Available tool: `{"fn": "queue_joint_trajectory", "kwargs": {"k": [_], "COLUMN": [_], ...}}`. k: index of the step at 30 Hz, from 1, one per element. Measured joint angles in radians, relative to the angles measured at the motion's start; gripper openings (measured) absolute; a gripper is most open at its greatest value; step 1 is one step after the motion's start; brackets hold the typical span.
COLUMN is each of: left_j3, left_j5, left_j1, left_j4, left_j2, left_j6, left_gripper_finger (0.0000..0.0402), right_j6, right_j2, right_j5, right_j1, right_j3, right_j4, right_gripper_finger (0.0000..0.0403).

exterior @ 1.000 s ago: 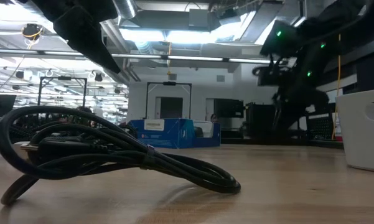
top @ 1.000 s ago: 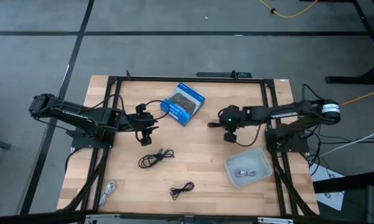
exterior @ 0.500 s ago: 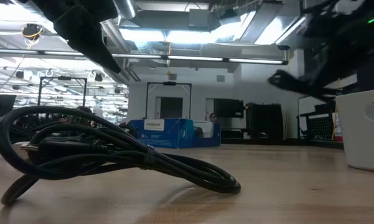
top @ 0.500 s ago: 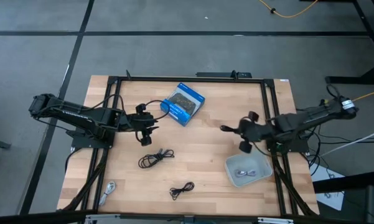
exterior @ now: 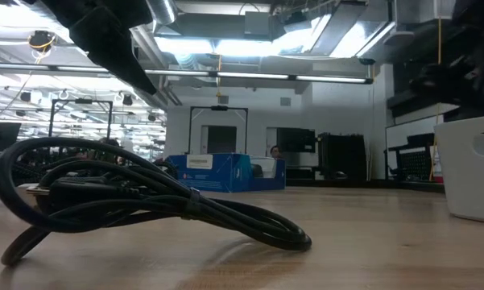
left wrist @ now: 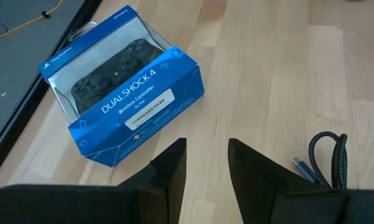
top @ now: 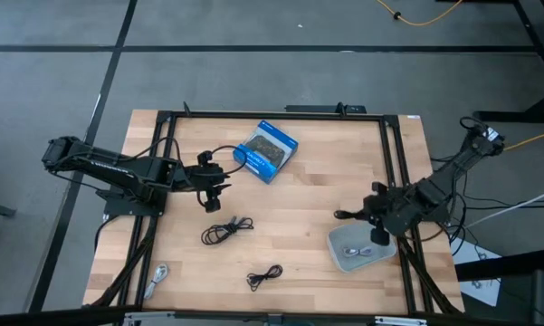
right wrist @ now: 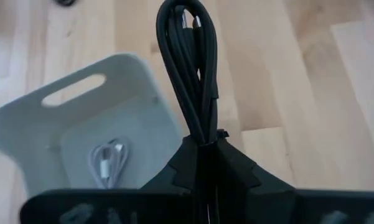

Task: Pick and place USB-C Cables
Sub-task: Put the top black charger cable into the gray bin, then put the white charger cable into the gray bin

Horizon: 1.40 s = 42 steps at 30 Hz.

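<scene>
- Right pincer (top: 373,237) has swung from mid-surface, near the blue box (top: 265,150), over to the edge of the grey bin (top: 342,261) within the last second; it now hangs above the bin's rim.
- Right pincer is clamped shut on a black cable (right wrist: 188,56); the right wrist view shows the cable folded into a long narrow loop sticking out from between the fingers, plugs at the far end.
- Judgement: carry step almost done, release into the bin comes next.
- Bin already holds 1 white cable (right wrist: 107,163), coiled, pale with silvery plugs.
- Left pincer (left wrist: 206,167) has not moved; it hovers beside the blue box, fingers slightly apart, holding nothing.
- Still on the surface (top: 308,195): 1 loose black coil (top: 224,230) near the left pincer, 1 smaller black coil (top: 264,276) toward the front edge, 1 pale cable (top: 157,276) at the front-left corner.
- So 3 cables remain to pick.
</scene>
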Motion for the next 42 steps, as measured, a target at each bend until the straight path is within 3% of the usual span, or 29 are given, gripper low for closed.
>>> {"fn": "queue_joint_trajectory", "kwargs": {"k": [7,13,20,27,30,37,42], "left_j3": [0.0,0.0,0.0,0.0,0.0,0.0,0.0], "left_j5": [0.0,0.0,0.0,0.0,0.0,0.0,0.0], "left_j1": [0.0,0.0,0.0,0.0,0.0,0.0,0.0], "left_j4": [0.0,0.0,0.0,0.0,0.0,0.0,0.0], "left_j2": [0.0,0.0,0.0,0.0,0.0,0.0,0.0], "left_j6": [0.0,0.0,0.0,0.0,0.0,0.0,0.0], "left_gripper_finger": [0.0111,0.0111,0.0111,0.0111,0.0111,0.0111,0.0111], "right_j6": [0.032,0.228,0.359,0.356,0.309,0.055,-0.045], "right_j2": [0.031,0.04,0.054,0.09,0.089,0.082,0.082], "right_j5": [-0.028,-0.047,-0.073,-0.099,0.001,0.415,0.598], "right_j1": [0.109,0.156,0.172,0.172,0.172,0.161,0.139], "right_j3": [0.001,0.001,0.001,0.001,0.001,0.002,0.002], "right_j4": [0.017,0.022,0.024,0.03,0.049,0.19,0.24], "right_gripper_finger": [0.0036,0.0039,0.0116,0.0131,0.0131,0.013,0.013]}}
